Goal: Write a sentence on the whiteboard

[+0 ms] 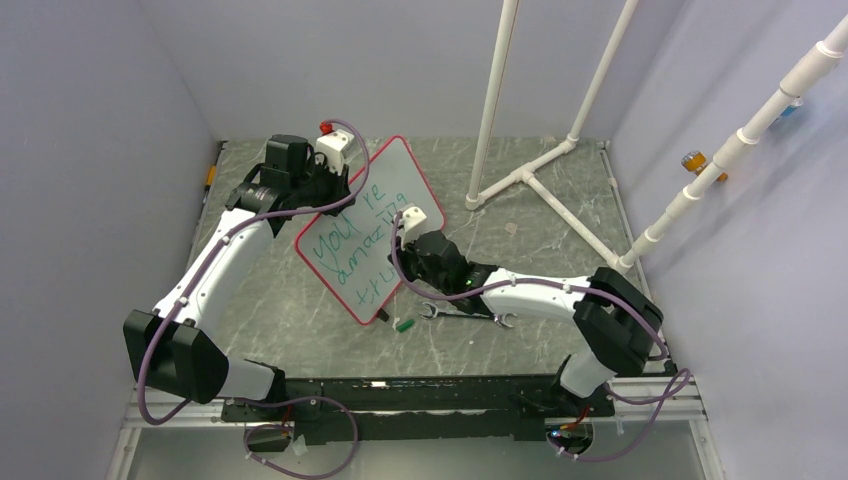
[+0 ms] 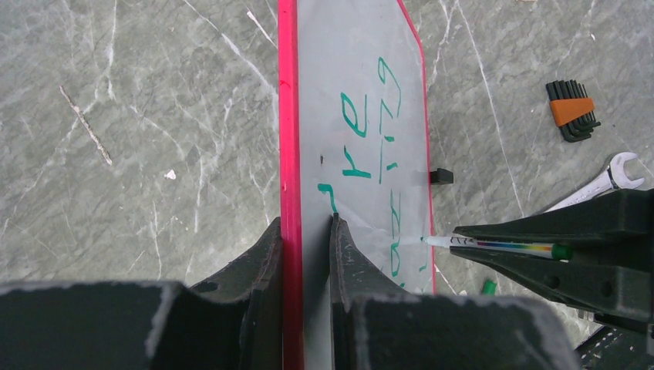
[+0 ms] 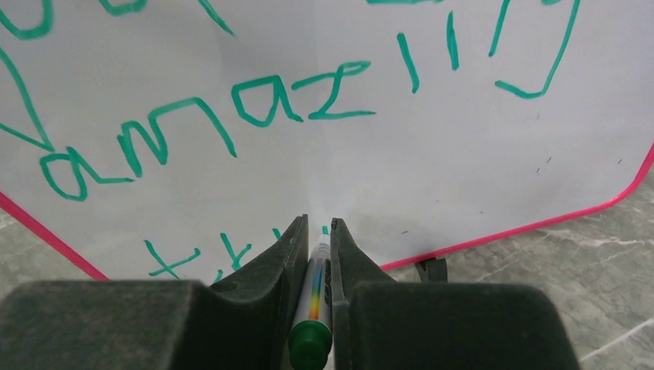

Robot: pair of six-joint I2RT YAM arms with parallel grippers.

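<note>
**Surroundings**
- Spanner (image 1: 465, 314): flat on the table (image 1: 300, 320), just on the near side of the right jaws and partly under the right arm (image 1: 540, 292).
- Green cap (image 1: 404, 325): on the table off the spanner's left end, near the whiteboard's lowest corner, touching neither.
- Hex key set (image 2: 572, 110), orange holder: on the table beyond the right jaws, on the written side of the board, well apart from the left jaws.
- White pipe frame (image 1: 540, 172): far right of the table, well apart from both jaws.
- Obstruction: from above, the right wrist covers the board's lower right edge.

**Task items**
- Whiteboard (image 1: 365, 225): raised on edge and tilted between the two sets of jaws, red frame all round. Whether its lower edge rests on the table cannot be told.
- Black edge clip (image 3: 433, 268): on the lower frame, just right of the right jaws.
- Sentence (image 3: 262, 104): green lettering in three lines, "you're", "amazing", and a third line of a few strokes just left of the right jaws.

**Jaws**
- Left jaws: narrow, closed on the board's red-framed edge, one finger on the back and one on the written face.
- Right jaws: narrow, clamped on a marker (image 3: 315, 297) with a rainbow-striped barrel and its green end to the rear. Its tip projects ahead of the fingertips and meets the white surface below "amazing".
</note>
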